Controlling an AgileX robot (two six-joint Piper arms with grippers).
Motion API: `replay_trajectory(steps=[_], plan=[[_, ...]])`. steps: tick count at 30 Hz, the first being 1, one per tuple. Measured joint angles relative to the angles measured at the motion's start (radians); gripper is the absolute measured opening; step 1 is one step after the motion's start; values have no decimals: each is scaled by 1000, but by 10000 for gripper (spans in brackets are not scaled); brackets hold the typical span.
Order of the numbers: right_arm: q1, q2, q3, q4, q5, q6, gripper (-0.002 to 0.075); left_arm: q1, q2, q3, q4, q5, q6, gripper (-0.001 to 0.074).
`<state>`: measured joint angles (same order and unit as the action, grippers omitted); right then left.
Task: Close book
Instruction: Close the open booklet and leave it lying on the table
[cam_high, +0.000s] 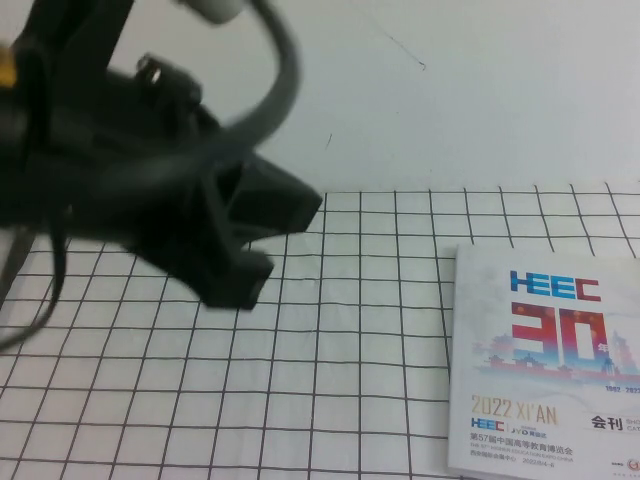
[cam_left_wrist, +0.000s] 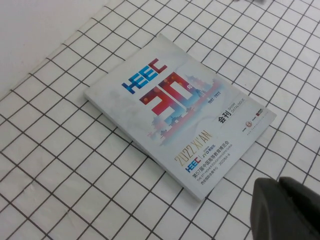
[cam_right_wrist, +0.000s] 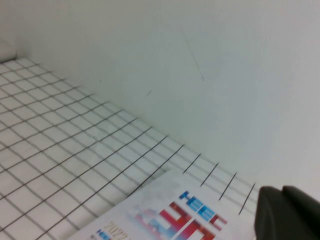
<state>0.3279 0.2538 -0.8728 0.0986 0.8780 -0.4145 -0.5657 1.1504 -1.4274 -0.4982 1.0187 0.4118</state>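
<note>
At the lower right of the high view, the book (cam_high: 545, 370) lies shut and flat on the gridded desk (cam_high: 350, 400), cover up, cut off by the frame's right and bottom edges. Its cover reads "HEEC", "30", "2022 XI'AN" and "会刊"; the smaller print is illegible. Blurred and dark, the left claw (cam_high: 240, 270) fills the upper left, above the desk and well apart from the book, with a cable (cam_high: 285, 60) looping over it. Only a dark corner of the right claw (cam_right_wrist: 287, 212) shows, in the right wrist view, near the book. Whether either claw is spread or pressed together cannot be told.
</note>
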Motion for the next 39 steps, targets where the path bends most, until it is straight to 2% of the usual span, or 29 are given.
replay_trajectory(steps=[6,10,14,18,32,39], plan=[[0,-12,218,6,-50,66,-3,0,-252,451,-61,-327,13,-4],[0,-12,382,8,-277,66,-3,0,-392,731,-175,-533,104,-4],[0,-8,518,8,-513,66,-3,0,-495,901,-238,-623,150,-4],[0,-6,563,10,-561,66,-3,0,-556,943,-249,-649,171,-4],[0,-6,563,11,-361,66,-3,0,-567,949,-256,-701,188,-4],[0,-6,563,11,-338,66,-3,0,-588,961,-252,-729,181,-4]])
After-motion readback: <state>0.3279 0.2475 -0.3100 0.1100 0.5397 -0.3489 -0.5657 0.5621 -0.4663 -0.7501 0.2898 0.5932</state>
